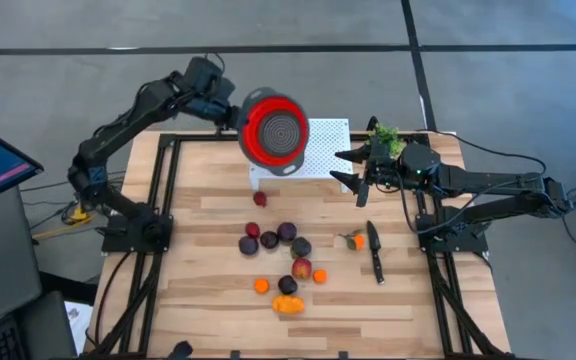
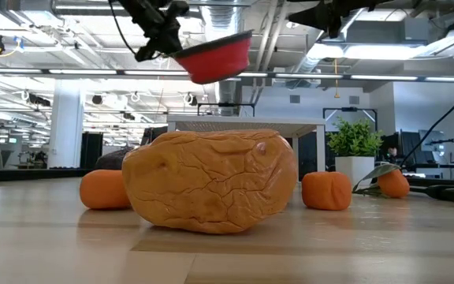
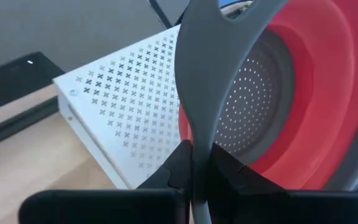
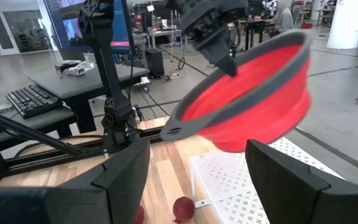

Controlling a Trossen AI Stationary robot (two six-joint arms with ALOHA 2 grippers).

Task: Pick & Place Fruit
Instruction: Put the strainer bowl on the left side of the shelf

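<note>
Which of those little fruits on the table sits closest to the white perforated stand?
The small red fruit, alone just in front of the white perforated stand. The plums and oranges cluster farther down the table.

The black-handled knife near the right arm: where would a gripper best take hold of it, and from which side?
Probably by the black handle, from straight above. The knife lies flat on the table, with only a small orange fruit beside it, so the open right gripper could close across the handle's narrow width.

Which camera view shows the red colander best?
The high view: the red colander shows whole, held by the left gripper. Low view shows its underside, the left wrist view only the handle and bowl, the right wrist view its tilted side.
</note>
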